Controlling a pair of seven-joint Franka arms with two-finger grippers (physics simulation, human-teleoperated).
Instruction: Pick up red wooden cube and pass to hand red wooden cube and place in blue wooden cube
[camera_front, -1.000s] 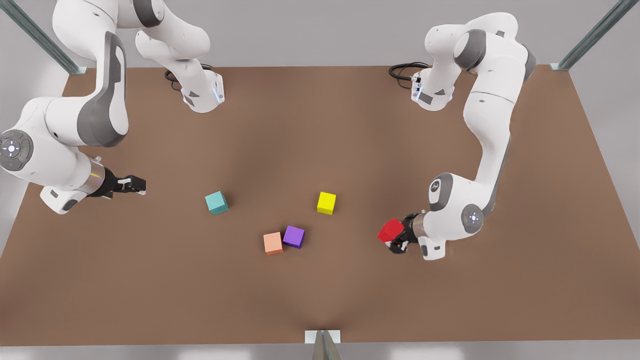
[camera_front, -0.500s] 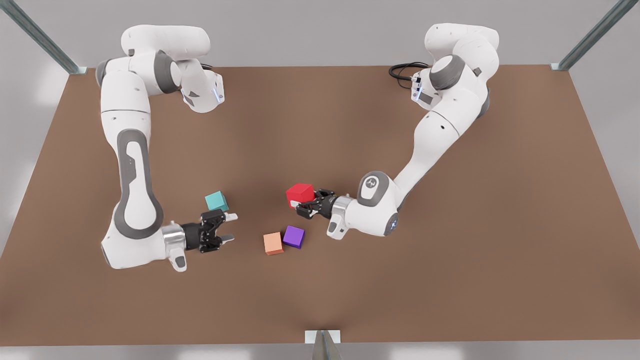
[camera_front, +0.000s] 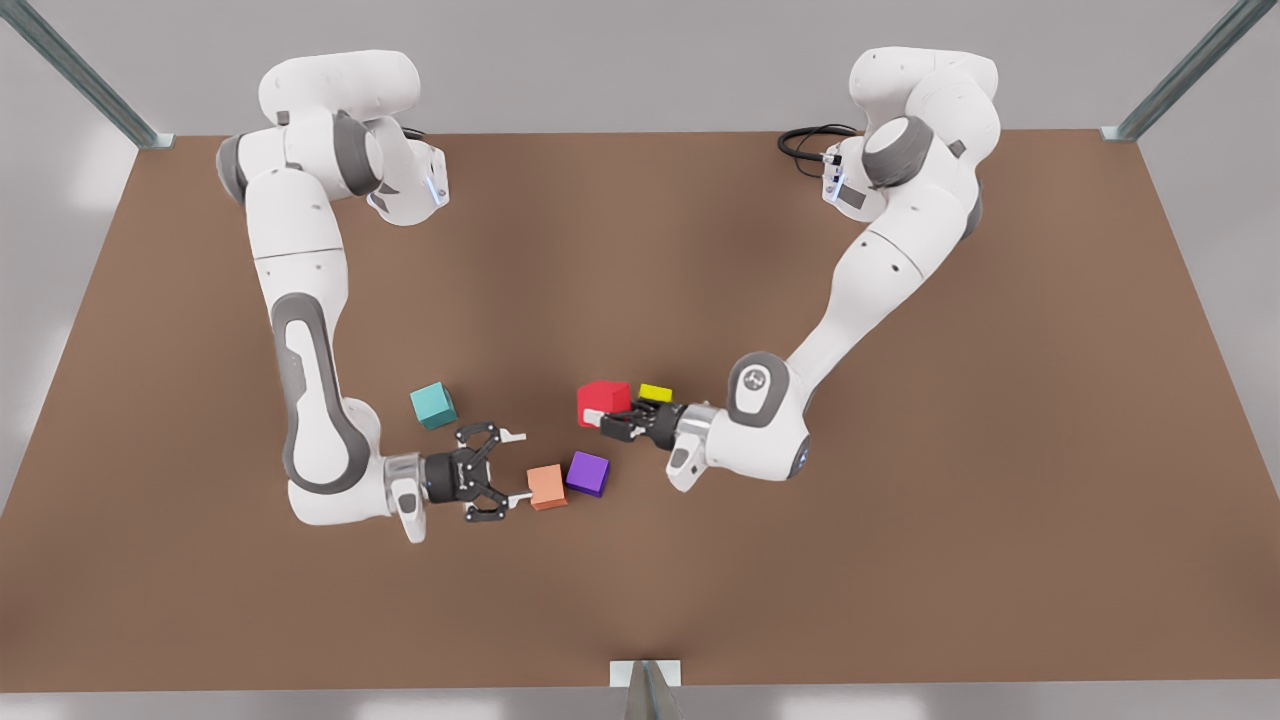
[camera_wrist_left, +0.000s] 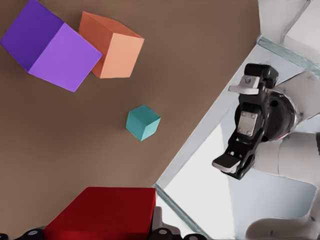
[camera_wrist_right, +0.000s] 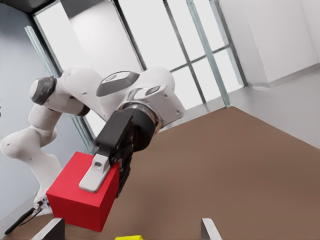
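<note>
Plain brown matte desk (camera_front: 700, 250), grey walls behind it, slanted metal frame posts (camera_front: 1190, 70) at the far corners, and a white bracket (camera_front: 645, 673) at the near edge's middle. The right wrist view shows tall window panes behind the arm. Black cable coils (camera_front: 810, 140) lie by the arm base on the front view's right. The left gripper (camera_front: 600, 415), on the front view's right arm, holds the small bright red wooden cube (camera_front: 603, 400) above the desk's middle, jaws pinching its sides. This grip is also seen in the right wrist view (camera_wrist_right: 107, 170) on the cube (camera_wrist_right: 75, 200). The right gripper (camera_front: 512, 467), with a silver wrist ring, sits low at the front view's left, jaws spread wide and facing the red cube, one fingertip just beside the pale salmon-orange cube (camera_front: 546, 486). The purple cube (camera_front: 587, 473) touches the salmon one. The teal wooden cube (camera_front: 433, 405) sits alone near the right gripper's arm. The yellow cube (camera_front: 655, 393) is partly hidden behind the left gripper. Desk margins are wide and bare on all sides.
</note>
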